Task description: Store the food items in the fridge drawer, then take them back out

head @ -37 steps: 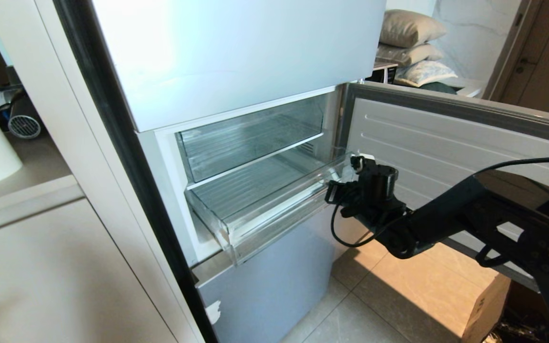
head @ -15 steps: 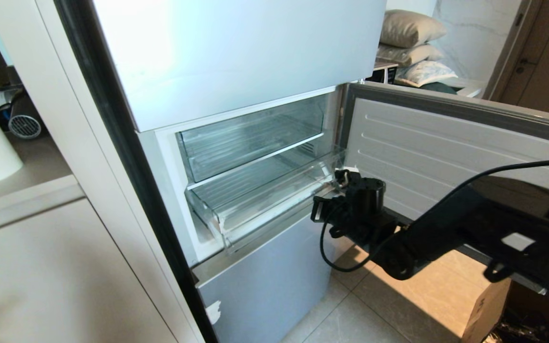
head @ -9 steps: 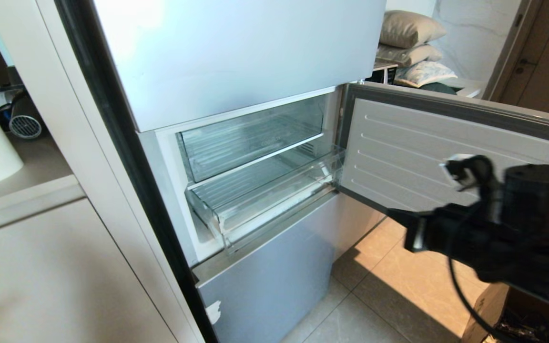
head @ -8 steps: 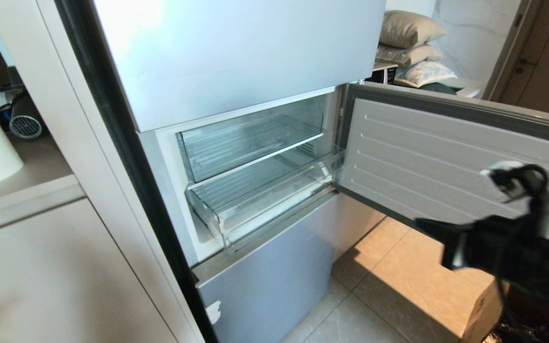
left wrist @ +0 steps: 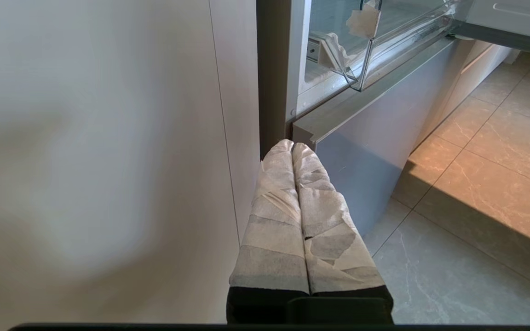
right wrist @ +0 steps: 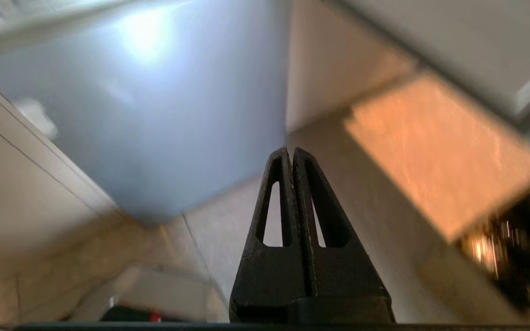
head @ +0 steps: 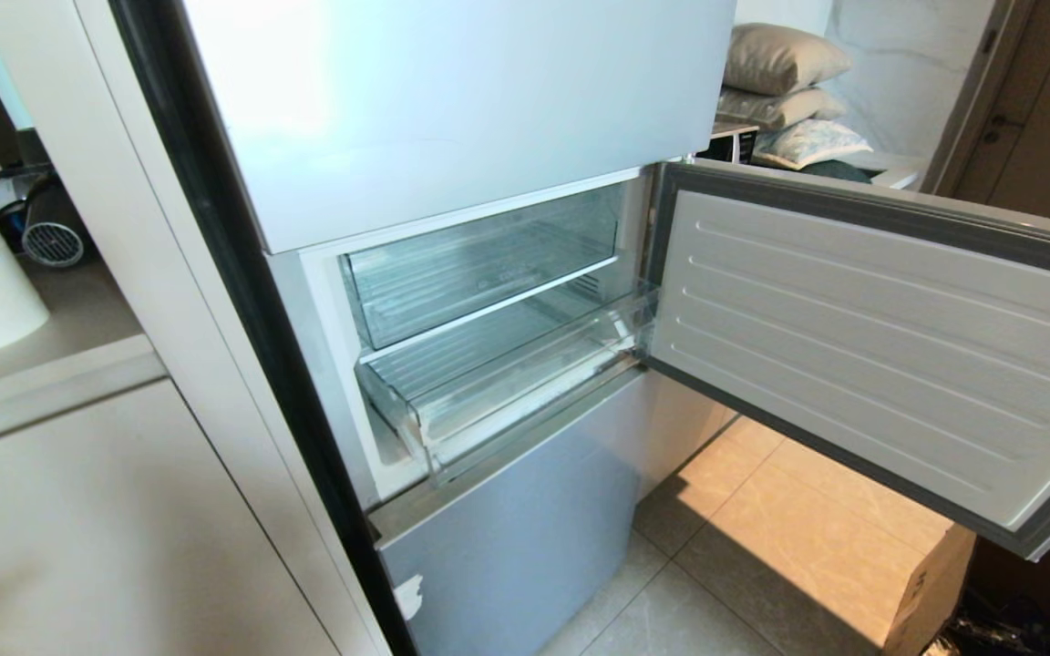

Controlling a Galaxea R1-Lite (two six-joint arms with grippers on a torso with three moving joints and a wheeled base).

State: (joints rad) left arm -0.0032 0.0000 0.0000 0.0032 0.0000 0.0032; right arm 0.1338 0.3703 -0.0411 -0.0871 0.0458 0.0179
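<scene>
The clear fridge drawer (head: 507,387) sits pushed nearly all the way into the open middle compartment, and nothing lies in it. Its near corner (left wrist: 354,73) shows in the left wrist view. The food items are out of view. Neither arm is in the head view. My left gripper (left wrist: 291,146), wrapped in pale tape, is shut and empty, low beside the fridge's lower front. My right gripper (right wrist: 291,151), black, is shut and empty, pointing down at the floor tiles in front of the fridge.
The compartment door (head: 871,337) stands open to the right. A second clear bin (head: 479,264) sits above the drawer. A cardboard box (head: 931,574) rests on the floor (head: 762,547) under the door. White cabinets (head: 78,510) flank the fridge on the left.
The right arm pushed the drawer inward, then swung away to the right and dropped out of the head view. The drawer now sits further in than at the start.
</scene>
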